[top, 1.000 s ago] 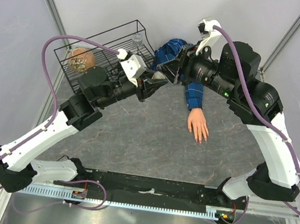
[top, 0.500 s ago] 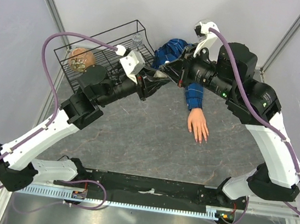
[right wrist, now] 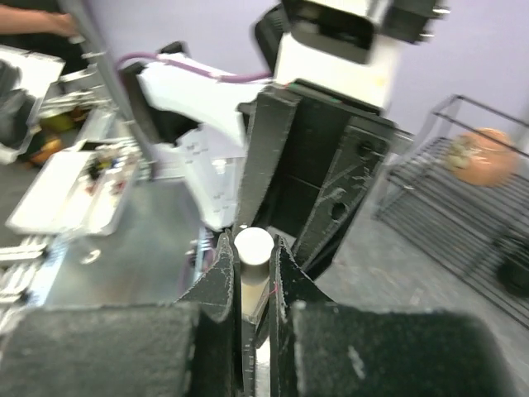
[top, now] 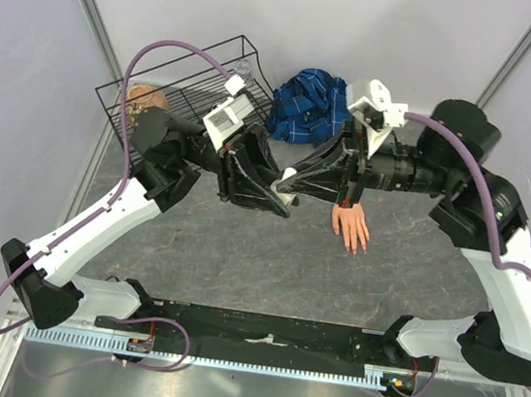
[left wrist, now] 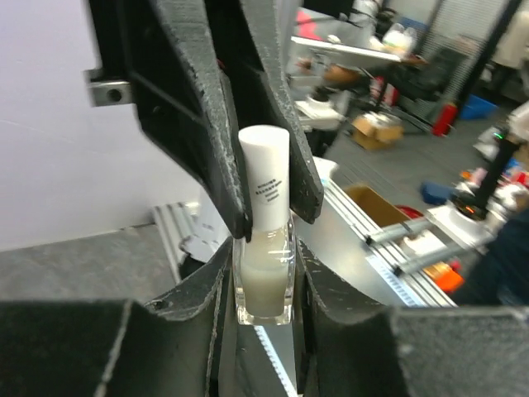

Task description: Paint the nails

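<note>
A small clear bottle point(left wrist: 264, 281) of pale liquid with a white cap point(left wrist: 264, 178) hangs between my two grippers above the table. My left gripper point(left wrist: 264, 248) is shut on the glass body. My right gripper point(right wrist: 252, 248) is shut on the cap point(right wrist: 253, 246). In the top view the left gripper point(top: 268, 194) and right gripper point(top: 299, 181) meet tip to tip, just left of the mannequin hand point(top: 350, 224). The hand lies palm down, and its pinkish nails point(top: 353, 248) point toward the near edge. Its blue plaid sleeve point(top: 309, 106) lies bunched at the back.
A black wire basket point(top: 176, 99) stands at the back left with a round brownish object point(top: 141, 101) inside. A clear glass item point(top: 245, 67) sits at the basket's far corner. Grey walls close in the left, back and right sides.
Both grippers have moved together from the back by the sleeve toward the middle of the table, and now sit beside the mannequin hand. The back part of the sleeve is now uncovered.
</note>
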Motion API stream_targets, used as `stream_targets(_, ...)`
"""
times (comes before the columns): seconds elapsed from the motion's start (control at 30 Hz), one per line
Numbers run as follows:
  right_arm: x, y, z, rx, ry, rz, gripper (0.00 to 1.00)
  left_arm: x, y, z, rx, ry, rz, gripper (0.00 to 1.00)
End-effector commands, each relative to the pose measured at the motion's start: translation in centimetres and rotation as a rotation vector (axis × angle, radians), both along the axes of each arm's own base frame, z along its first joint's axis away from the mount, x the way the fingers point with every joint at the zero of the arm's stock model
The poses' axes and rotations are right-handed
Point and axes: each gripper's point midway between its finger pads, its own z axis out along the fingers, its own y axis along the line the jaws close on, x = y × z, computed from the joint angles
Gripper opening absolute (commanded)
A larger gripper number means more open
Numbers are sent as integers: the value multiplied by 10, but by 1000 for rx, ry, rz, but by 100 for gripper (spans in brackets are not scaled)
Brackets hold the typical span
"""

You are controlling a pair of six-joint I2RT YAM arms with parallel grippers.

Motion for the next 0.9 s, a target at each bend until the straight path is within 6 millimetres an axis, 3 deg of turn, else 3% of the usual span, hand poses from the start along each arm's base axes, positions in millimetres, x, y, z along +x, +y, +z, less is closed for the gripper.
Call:
stream_targets(0.0,-16,21,-21,-38,75,182,0,-8,19,-1,22,-52,-63,2)
stream_targets(0.07,-9,16,-15,-25,57,116,0,9,13,-1,46,13,65,2)
stream_targets(0.1,2,14,-11,-14,58,26,2,20,10,0,16,-77,147,2)
stream_targets(0.13,7,11,-5,-2,56,-16,11,26,12,2,8,-96,212,2)
stream_targets(0.17,14,9,-4,3,60,-62,21,50,9,-5,45,-42,352,2)
stream_targets(0.2,18,8,-1,11,60,-92,26,61,10,-4,32,-98,430,2)
stream_targets(0.23,27,6,3,23,68,-158,37,70,11,-7,40,-101,487,2)
stream_targets(0.27,33,4,4,25,78,-193,55,84,15,-8,48,-92,586,2)
stream_targets(0.37,50,-4,7,30,90,-311,82,103,23,-9,47,-135,718,2)
stream_targets(0.47,67,-15,12,48,104,-443,93,119,30,-12,53,-135,831,2)
stream_targets(0.63,87,-22,15,73,175,-571,95,132,37,-14,65,-193,955,2)
stream_targets(0.87,107,-15,12,56,225,-649,65,137,26,-12,70,-231,1025,2)
